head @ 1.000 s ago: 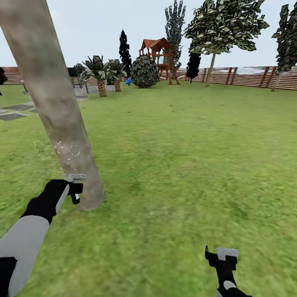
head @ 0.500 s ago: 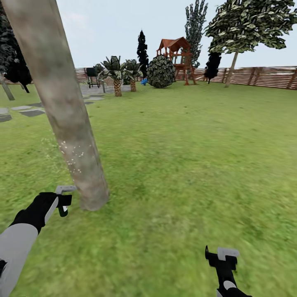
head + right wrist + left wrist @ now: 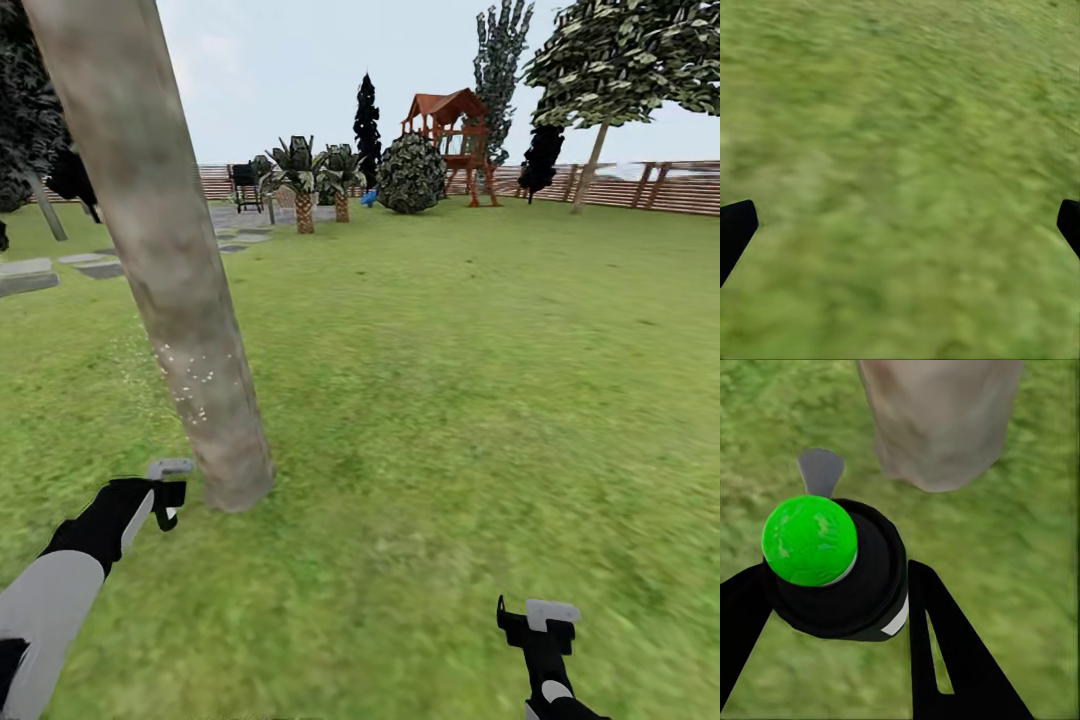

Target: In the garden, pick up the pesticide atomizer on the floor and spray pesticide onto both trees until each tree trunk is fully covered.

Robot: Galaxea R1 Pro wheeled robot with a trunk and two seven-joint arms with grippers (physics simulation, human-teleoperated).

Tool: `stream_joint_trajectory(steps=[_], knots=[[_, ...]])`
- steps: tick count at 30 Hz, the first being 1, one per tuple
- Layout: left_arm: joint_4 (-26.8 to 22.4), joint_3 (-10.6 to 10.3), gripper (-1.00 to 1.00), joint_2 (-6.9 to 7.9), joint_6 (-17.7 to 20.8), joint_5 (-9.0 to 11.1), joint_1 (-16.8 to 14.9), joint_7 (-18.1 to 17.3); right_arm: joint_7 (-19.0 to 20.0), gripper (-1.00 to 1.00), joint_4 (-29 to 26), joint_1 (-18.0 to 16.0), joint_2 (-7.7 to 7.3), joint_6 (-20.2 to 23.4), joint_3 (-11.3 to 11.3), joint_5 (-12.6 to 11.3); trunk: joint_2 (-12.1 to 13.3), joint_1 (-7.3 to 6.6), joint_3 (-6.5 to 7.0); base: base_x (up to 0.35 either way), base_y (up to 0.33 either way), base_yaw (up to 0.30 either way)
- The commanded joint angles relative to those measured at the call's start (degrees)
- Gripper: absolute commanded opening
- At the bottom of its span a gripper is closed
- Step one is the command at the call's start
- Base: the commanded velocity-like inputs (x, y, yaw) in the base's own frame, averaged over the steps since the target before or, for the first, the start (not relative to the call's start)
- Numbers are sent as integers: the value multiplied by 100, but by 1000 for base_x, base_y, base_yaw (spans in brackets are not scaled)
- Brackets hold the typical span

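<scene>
Just beside the foot of the tree trunk point(image 3: 165, 250), the pesticide atomizer point(image 3: 832, 566) is sitting clamped between the two black fingers of the left gripper point(image 3: 165, 495), its green cap and grey nozzle facing the bark in the left wrist view. White specks of pesticide point(image 3: 190, 385) are dotting the trunk low down. Compared with a second ago, the whole head view is sliding sideways: the trunk is standing further right in the picture and the playhouse point(image 3: 455, 140) beyond it is shifting the same way, so the camera is turning; the left gripper is sitting a little lower against the trunk's base. From the head view the atomizer is hard to make out, while the left wrist view is showing it plainly. Well apart from the trunk, the right gripper point(image 3: 538, 625) is hanging over bare grass point(image 3: 900, 172), fingers spread wide.
</scene>
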Motion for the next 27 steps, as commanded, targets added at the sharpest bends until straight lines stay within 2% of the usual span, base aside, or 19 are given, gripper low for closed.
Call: stream_joint_trajectory(steps=[1, 3, 6, 13, 21, 27], knots=[[70, 1, -100, -64, -140, -30, 0, 50, 0, 100, 0, 0, -1, 0, 1, 1, 0, 0, 0, 0, 0, 274], [175, 0, -100, -233, -339, 0, 1, 356, 7, 100, 0, 0, 2, 0, 1, 1, 0, 0, 0, 0, -69, 276], [201, 1, -100, -351, -399, 17, 2, 623, 9, 100, 0, 0, -2, 0, 1, 1, 0, 0, 0, 0, -231, 231], [203, 20, -100, -322, -405, -21, 2, 953, 9, 100, 0, 0, -3, 0, 1, 1, 0, 0, 0, 0, -269, 4], [182, 19, -100, -338, -405, -25, 2, 987, 9, 100, 0, 0, -3, 0, 1, 1, 0, 0, 0, 17, -272, 0], [152, 28, -100, -305, -402, -24, 2, 1112, 9, 100, 0, 0, -3, 0, 1, 1, 0, 0, 0, 200, -214, 0]])
